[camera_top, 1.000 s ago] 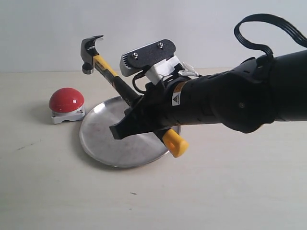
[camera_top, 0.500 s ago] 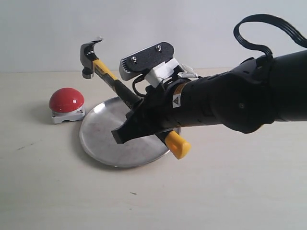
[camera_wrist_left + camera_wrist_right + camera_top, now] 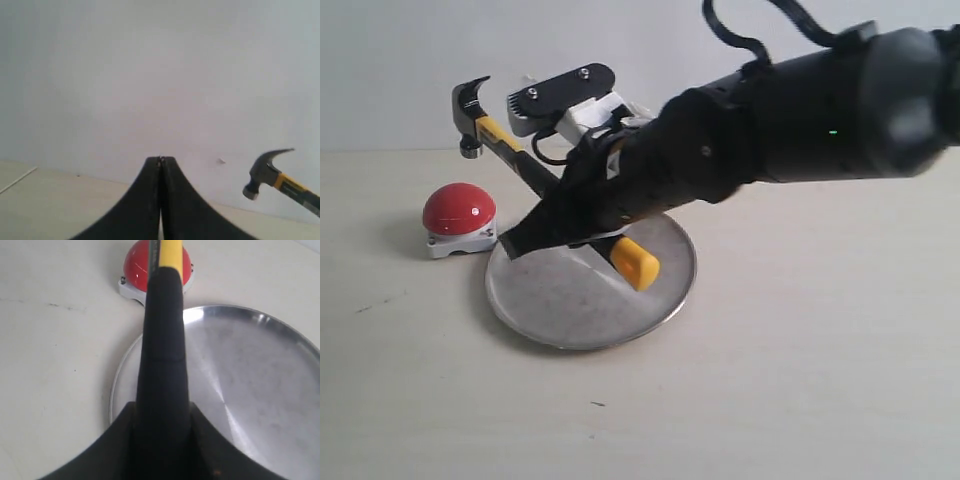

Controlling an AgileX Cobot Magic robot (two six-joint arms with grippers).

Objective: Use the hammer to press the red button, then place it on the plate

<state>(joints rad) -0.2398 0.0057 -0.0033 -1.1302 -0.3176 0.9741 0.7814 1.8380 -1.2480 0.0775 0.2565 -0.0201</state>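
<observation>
My right gripper (image 3: pixel 535 232) is shut on the black handle of the hammer (image 3: pixel 498 146), holding it tilted in the air. Its dark head (image 3: pixel 470 105) is up at the left, above and slightly behind the red button (image 3: pixel 459 210); its yellow end (image 3: pixel 635 263) hangs over the silver plate (image 3: pixel 570 305). In the right wrist view the hammer handle (image 3: pixel 162 355) runs from the right gripper (image 3: pixel 162 412) toward the red button (image 3: pixel 137 265), with the plate (image 3: pixel 250 380) beside it. The left gripper (image 3: pixel 160 160) is shut on nothing, and the hammer head (image 3: pixel 262 172) shows to its side.
The button's white-grey base (image 3: pixel 460 242) touches the plate's left rim. The big black right arm (image 3: pixel 790 110) spans the right half of the exterior view above the beige table (image 3: pixel 800 380). A plain pale wall stands behind.
The right arm has swung left and lifted at the elbow, carrying the hammer leftward. The head is now nearer above the button, and the yellow end sits over the plate's middle.
</observation>
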